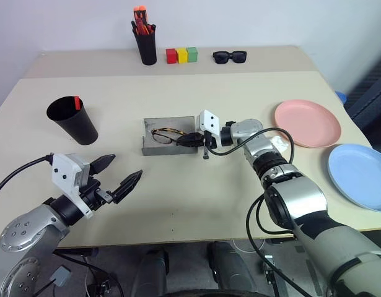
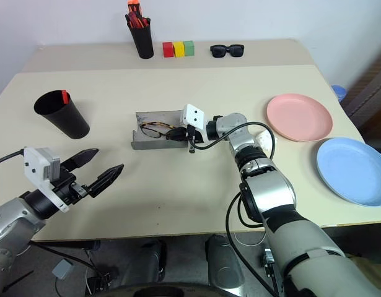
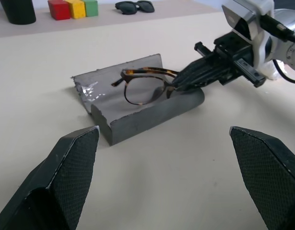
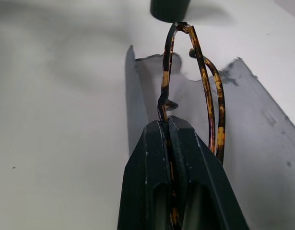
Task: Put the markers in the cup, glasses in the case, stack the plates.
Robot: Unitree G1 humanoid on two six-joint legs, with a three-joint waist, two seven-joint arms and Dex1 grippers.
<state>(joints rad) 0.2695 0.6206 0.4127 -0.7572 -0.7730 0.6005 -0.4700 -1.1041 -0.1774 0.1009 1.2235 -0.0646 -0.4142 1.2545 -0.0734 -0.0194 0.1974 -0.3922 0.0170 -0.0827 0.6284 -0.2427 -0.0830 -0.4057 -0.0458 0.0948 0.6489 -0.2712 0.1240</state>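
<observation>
The tortoiseshell wire-frame glasses [image 1: 162, 135] lie in the open grey case [image 1: 171, 123] at mid-table. My right gripper [image 1: 189, 140] reaches in from the case's right end and is shut on the glasses' frame [image 4: 165, 103]. Open and holding nothing, my left gripper [image 1: 127, 166] hovers over the table's front left, pointing toward the case. The black cup [image 1: 72, 120] stands at the left with a red-capped marker [image 1: 76, 102] poking out of it. At the right, the pink plate [image 1: 306, 122] and the blue plate [image 1: 360, 175] lie side by side, apart.
Along the back edge stand a black pen holder [image 1: 145, 43] with red-orange pens, three coloured blocks [image 1: 181, 55] and black sunglasses [image 1: 230, 57]. The blue plate lies close to the table's right edge.
</observation>
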